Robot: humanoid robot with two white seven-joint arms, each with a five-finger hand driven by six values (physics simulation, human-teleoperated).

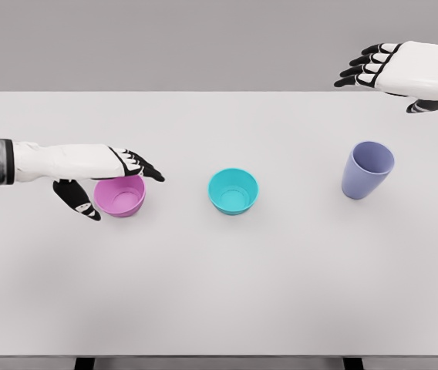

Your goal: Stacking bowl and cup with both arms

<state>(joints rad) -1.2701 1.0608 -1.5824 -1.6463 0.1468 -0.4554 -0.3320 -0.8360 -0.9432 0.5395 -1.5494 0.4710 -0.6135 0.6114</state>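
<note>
1. The left robot hand [107,179] reached in from the left edge and sat over the pink bowl [119,196]. Its fingers lay spread along the far rim and its thumb hung at the near-left side. It had closed on nothing yet.
2. To do this grasp well, I judged the thumb and fingers should pinch the bowl's wall from opposite sides. The hand should lift only once the pinch was firm, since the bowl looked light and apt to slide.
3. The teal bowl [233,190] stood near the middle of the worktop [219,293], well apart from the pink one. The purple cup [367,170] stood upright farther right.
4. The right robot hand [392,71] hovered over the far right corner with fingers extended, holding nothing, well clear of the cup.
5. The space between the three vessels was open, and all of them sat well back from the near edge. A sideways carry toward the teal bowl looked unobstructed.
</note>
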